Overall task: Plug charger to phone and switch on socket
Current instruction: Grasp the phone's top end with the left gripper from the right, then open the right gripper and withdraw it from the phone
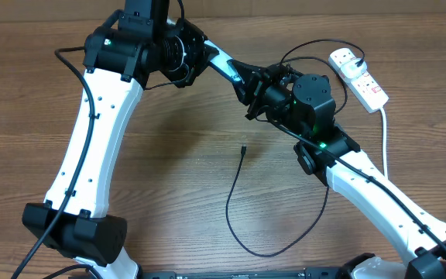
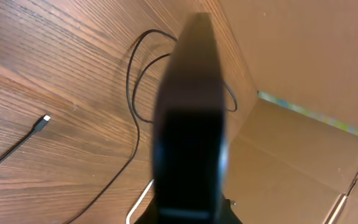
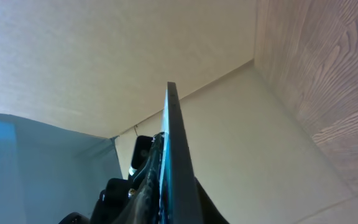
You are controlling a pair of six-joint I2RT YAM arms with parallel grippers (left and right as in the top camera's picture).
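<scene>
Overhead, the phone (image 1: 231, 68), a slim glassy slab with a pale blue face, hangs well left of the white socket (image 1: 360, 77), bridged between the left gripper (image 1: 212, 56), pinching it, and the right gripper (image 1: 252, 84), whose jaws I cannot tell; the charger (image 1: 235, 194), a thin limp black cable, lies on the wood-grain table (image 1: 169, 155) below-left of the socket. Left wrist: a dark blurred slab, likely the phone, with the cable's small connector tip (image 2: 43, 120) lying free; the step looks like steadying the phone, and next a claw must fetch that tip and align it with the port. Right wrist: the phone edge-on, thin and rigid.
</scene>
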